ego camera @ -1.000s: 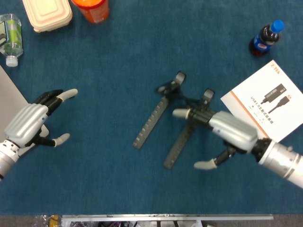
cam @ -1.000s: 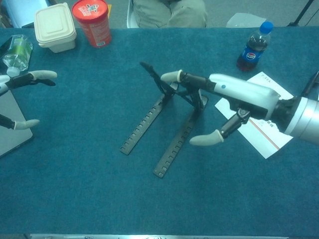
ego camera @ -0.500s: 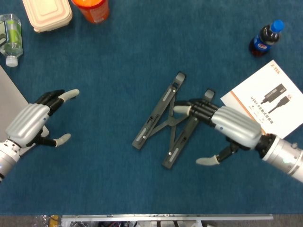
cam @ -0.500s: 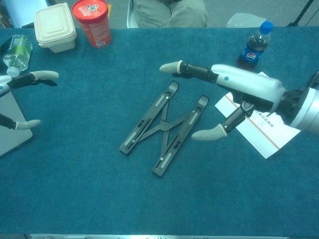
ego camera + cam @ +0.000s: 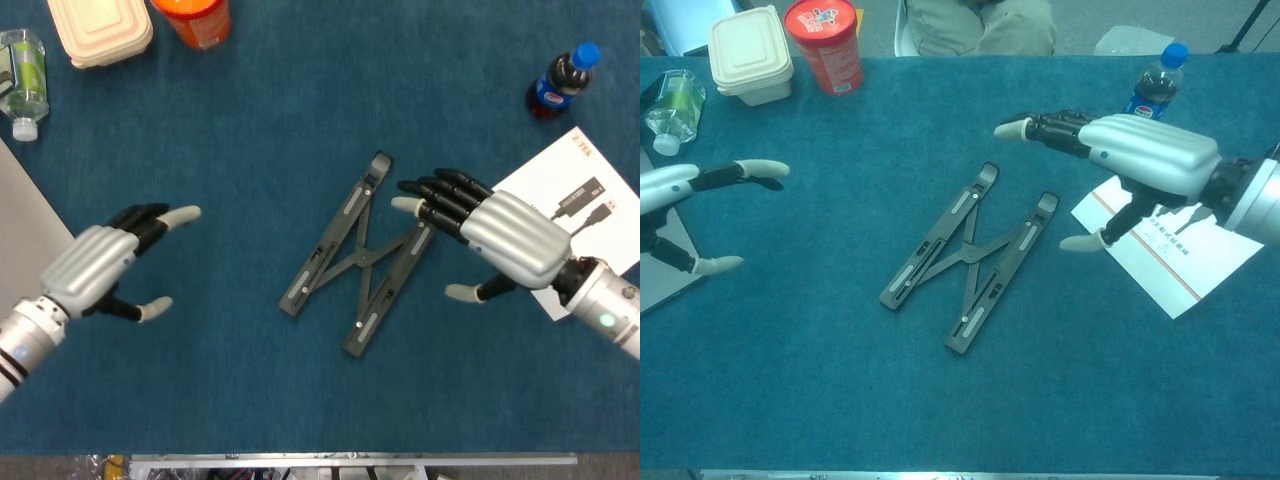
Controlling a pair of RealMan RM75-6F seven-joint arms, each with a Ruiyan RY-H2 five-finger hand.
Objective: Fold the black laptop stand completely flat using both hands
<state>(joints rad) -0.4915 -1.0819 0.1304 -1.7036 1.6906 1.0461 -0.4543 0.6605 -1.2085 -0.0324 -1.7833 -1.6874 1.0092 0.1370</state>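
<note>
**Stand lies flat between two open hands**

Head view, looking straight down, shows the black laptop stand (image 5: 360, 255) lying flat on the blue table (image 5: 250, 400), its two long bars joined by a crossed brace. The right hand (image 5: 495, 235) is seen palm-down just beside the stand's far right end, fingers spread and holding nothing; its fingertips reach over the upper tip of the right bar, and contact cannot be judged from this angle. The left hand (image 5: 100, 265) is held well apart from the stand, also spread wide and empty.

Chest view gives the height that is hidden from above: the right hand (image 5: 1140, 155) is raised clear of the stand (image 5: 965, 255), with its thumb hanging down over the white leaflet (image 5: 1185, 265). The left hand (image 5: 675, 195) is seen only partly, at the frame edge, above a grey slab (image 5: 655, 275).

A cream lidded box (image 5: 750, 42), a red tub (image 5: 825, 42) and a small clear bottle (image 5: 670, 105) are placed at the far left corner; a cola bottle (image 5: 1155, 85) stands far right. Only the chest view shows a seated person's legs (image 5: 980, 22) beyond the table.
</note>
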